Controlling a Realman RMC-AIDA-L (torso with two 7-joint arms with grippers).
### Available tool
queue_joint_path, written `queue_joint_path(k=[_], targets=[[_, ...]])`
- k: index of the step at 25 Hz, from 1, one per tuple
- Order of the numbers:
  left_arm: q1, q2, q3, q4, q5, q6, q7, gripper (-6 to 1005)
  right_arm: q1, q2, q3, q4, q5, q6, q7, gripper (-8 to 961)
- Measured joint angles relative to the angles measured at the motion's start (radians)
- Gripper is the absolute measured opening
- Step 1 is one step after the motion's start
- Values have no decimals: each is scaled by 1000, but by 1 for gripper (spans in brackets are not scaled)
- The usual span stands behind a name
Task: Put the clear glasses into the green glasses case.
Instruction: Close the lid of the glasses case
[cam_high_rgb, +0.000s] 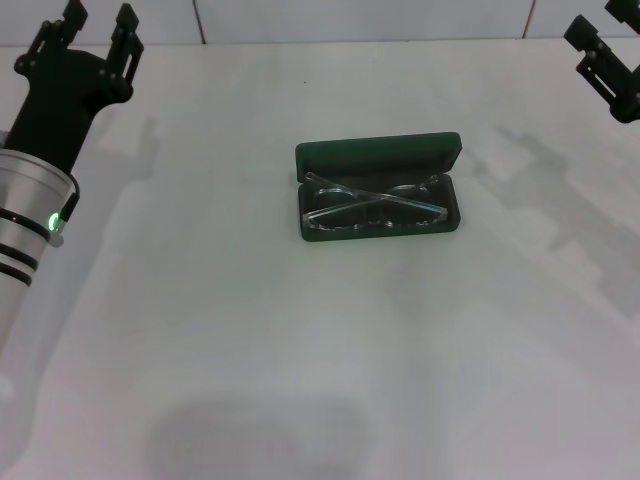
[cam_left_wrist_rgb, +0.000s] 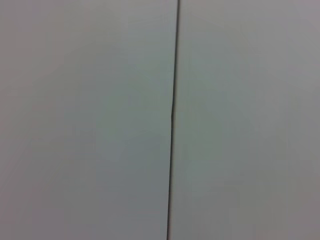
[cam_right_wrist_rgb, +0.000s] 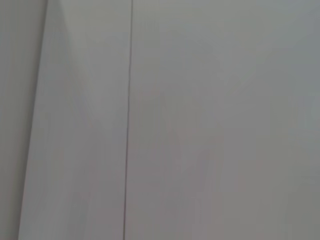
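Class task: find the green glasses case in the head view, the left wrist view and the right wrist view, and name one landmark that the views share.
Head view: the green glasses case lies open near the middle of the white table, with the clear glasses inside.
Left wrist view: not in it; only pale panels and a dark seam.
Right wrist view: not in it; pale panels and a seam.
Shared landmark: the panel seam, in both wrist views.

Silver left arm (cam_high_rgb: 25, 225), black gripper (cam_high_rgb: 97, 25), green light.

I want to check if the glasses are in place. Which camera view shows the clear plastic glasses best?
The head view. It shows the clear plastic glasses lying with folded arms inside the open dark green hard case on the white table. Both wrist views show only pale panels with a dark seam, no glasses.
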Motion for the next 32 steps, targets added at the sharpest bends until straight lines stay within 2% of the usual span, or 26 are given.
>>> queue_joint_path(k=[2,5,8,10,11,13,17,19,22,23,27,32], targets=[[0,0,0,-2,0,9,-27,585,2,-2,-4,0,1,11,3,422],[1,8,49,33,60,22,-199,587,3,-4,-4,-4,1,30,8,520],[5,31,185,195,212,-68,-465,589,0,-6,-1,-10,2,35,31,641],[-3,53,277,322,344,-175,-681,590,-10,-8,8,-22,7,27,52,722],[-18,67,320,384,427,-227,-796,591,-14,-9,12,-26,12,21,57,728],[-46,73,339,419,515,-265,-904,610,-27,-10,19,-30,38,-1,62,739],[-110,58,343,443,603,-386,-986,649,-52,-11,21,-32,84,-33,59,748],[-150,46,345,442,667,-499,-1032,722,-56,-11,20,-33,87,-41,57,747],[-204,30,346,437,837,-598,-1133,832,-57,-10,19,-32,88,-43,57,745],[-216,27,347,438,889,-601,-1160,869,-57,-9,18,-31,88,-43,57,745],[-254,18,354,444,1028,-601,-1241,880,-59,-8,17,-28,88,-41,58,745],[-264,17,416,447,1041,-597,-1265,893,-57,-10,16,-27,85,-37,59,745]])
